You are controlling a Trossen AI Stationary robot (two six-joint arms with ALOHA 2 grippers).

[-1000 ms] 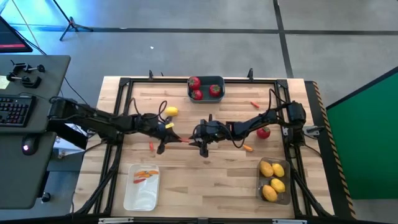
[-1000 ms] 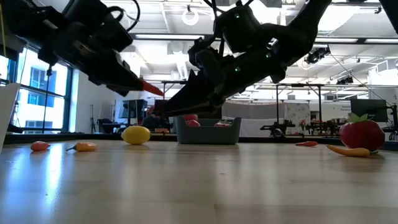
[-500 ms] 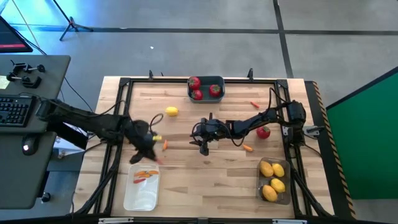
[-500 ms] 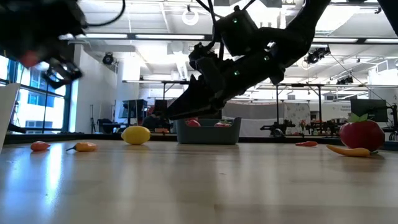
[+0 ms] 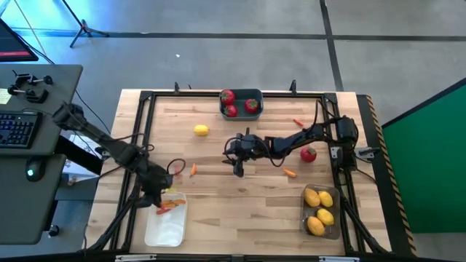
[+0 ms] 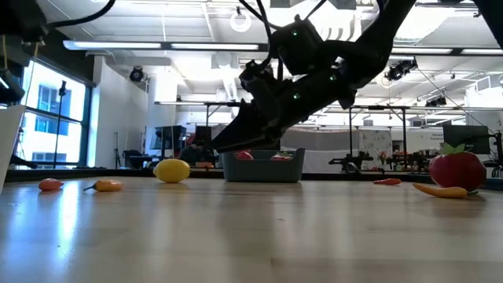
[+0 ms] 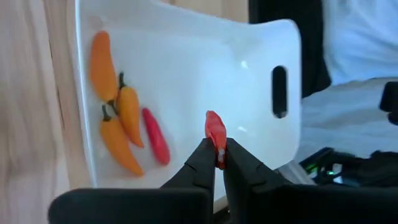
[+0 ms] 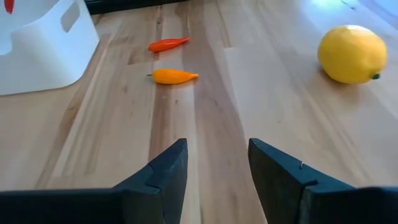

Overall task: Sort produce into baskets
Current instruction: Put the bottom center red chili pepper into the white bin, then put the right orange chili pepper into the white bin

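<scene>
My left gripper [image 5: 162, 199] hangs over the far end of the white basket [image 5: 166, 221] and is shut on a small red pepper [image 7: 214, 127]. Several orange and red peppers [image 7: 127, 112] lie inside that basket [image 7: 186, 68]. At the table's middle my right gripper [image 5: 239, 169] stands open above the bare wood, fingers slanting down [image 8: 214, 163]. A yellow lemon [image 5: 201, 130] and an orange pepper [image 5: 193, 169] lie on the table to its left; the right wrist view shows two peppers [image 8: 175, 76] there. My left gripper pinches one end of the red pepper [image 7: 218, 148] between its two fingertips. The rest of the pepper sticks out past the fingertips. The fingers slant downward over the white basket, and the pepper is lifted clear above the basket's inside.
A blue-grey basket [image 5: 241, 102] with three red round pieces stands at the far edge. A dark translucent basket [image 5: 321, 212] with several lemons sits near right. A red tomato [image 5: 309, 153] and two more peppers [image 5: 290, 173] [image 5: 298, 122] lie on the right side.
My left gripper has swung from the table's middle toward the near left corner, turning as it went, and has carried the red pepper with it to a place above the white basket. It has stayed shut on the pepper.
</scene>
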